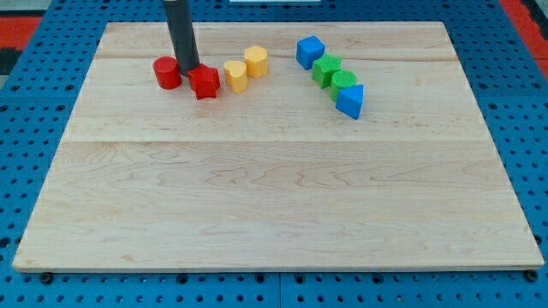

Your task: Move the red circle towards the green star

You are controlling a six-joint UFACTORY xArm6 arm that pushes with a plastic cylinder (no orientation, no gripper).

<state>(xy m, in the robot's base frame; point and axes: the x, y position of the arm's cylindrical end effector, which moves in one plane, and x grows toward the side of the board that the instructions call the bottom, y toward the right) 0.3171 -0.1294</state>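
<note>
The red circle (167, 73) is a short red cylinder at the upper left of the wooden board (274, 205). My tip (188, 72) stands just to its right, in the narrow gap between it and a red star-like block (205, 82). Whether the tip touches either block cannot be told. Two green blocks lie at the upper right: one with a lobed, star-like outline (326, 69) and a rounder one (344, 83) just below it. They sit far to the right of the red circle.
Two yellow blocks (235, 75) (255, 62) lie between the red and green groups. A blue cube (310, 51) sits above the green blocks and a blue triangular block (349, 101) below them. A blue pegboard (34, 103) surrounds the board.
</note>
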